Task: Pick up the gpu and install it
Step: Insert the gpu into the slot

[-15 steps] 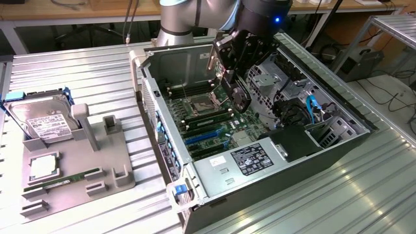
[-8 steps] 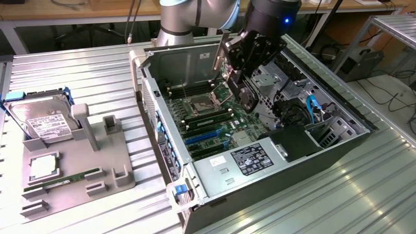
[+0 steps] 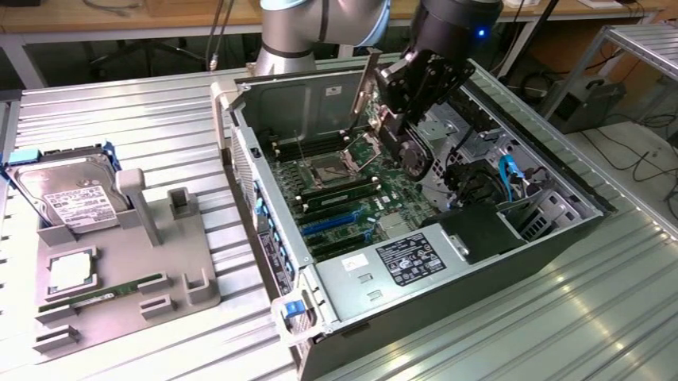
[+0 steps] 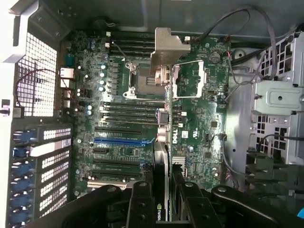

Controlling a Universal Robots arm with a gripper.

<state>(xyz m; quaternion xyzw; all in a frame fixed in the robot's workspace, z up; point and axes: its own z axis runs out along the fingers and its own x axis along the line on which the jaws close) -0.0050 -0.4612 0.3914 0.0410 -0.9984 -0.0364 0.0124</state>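
The gpu hangs over the open computer case, with my gripper shut on it. It is a dark card with a silver end bracket that points away from the motherboard. In the wrist view the gpu shows edge-on between my gripper's black fingers, its bracket over the processor socket area. The card is above the board and apart from it. A blue expansion slot lies beside the card's line.
A grey fixture at the exterior view's left carries a silver hard drive, a processor and a green memory stick. Inside the case are a power supply, drive cages and loose cables.
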